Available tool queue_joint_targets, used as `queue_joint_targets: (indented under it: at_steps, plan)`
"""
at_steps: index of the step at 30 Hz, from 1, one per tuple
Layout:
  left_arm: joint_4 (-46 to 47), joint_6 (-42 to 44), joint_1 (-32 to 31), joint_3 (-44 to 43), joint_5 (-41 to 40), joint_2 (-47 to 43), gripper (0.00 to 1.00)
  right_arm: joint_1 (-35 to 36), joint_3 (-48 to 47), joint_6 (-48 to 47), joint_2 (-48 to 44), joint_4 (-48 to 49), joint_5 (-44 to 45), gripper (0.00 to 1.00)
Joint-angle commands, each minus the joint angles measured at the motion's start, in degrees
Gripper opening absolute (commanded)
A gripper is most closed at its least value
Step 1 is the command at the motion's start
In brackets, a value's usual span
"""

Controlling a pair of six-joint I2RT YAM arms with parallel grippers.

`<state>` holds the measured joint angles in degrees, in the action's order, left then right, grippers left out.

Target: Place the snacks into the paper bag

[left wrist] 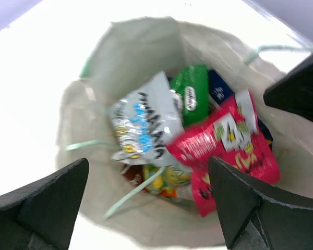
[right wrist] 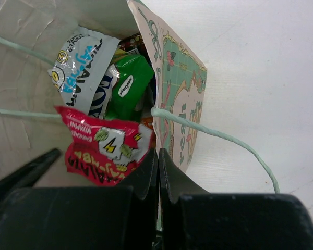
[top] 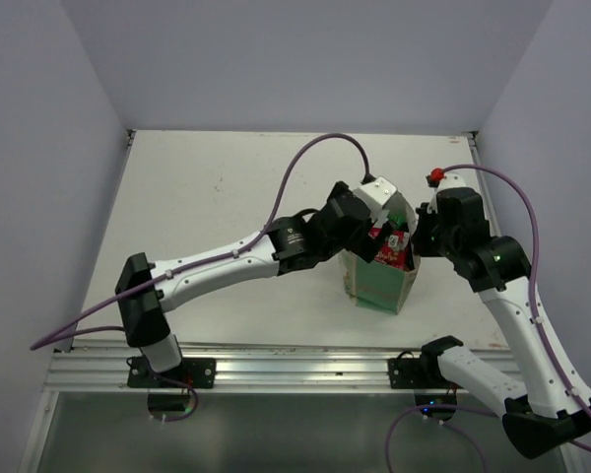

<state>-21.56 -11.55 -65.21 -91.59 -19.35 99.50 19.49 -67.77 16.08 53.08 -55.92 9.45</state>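
White table (top: 217,197), matt and faintly scuffed, enclosed by three plain pale lavender walls: left (top: 39,148), back (top: 305,59), right (top: 561,99). Aluminium rail (top: 295,370) along near edge; dark glossy surface (top: 276,434) below. Lighting even.

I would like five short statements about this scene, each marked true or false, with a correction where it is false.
1. The left fingers stand open above the mouth of the bag. True.
2. The bag lies flat on its side. False: it stands upright, mouth up.
3. A red packet is inside the bag. True.
4. The right fingers are wide open. False: they are shut, and seem to pinch the bag's rim.
5. The green packet lies on the table beside the bag. False: it is inside the bag, next to the red packet.
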Motion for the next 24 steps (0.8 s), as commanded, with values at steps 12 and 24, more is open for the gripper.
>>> queue_joint_targets:
  at_steps: [12, 24]
  plan:
    - [-3.0, -5.8, 10.1, 3.6, 3.3, -9.2, 1.00, 0.2, 0.2, 0.4, 0.1, 2.1, -1.0, 0.00]
    - [-4.1, -10.6, 13.0, 1.5, 16.2, -2.4, 0.94, 0.2, 0.5, -0.2, 0.3, 2.2, -0.6, 0.00]
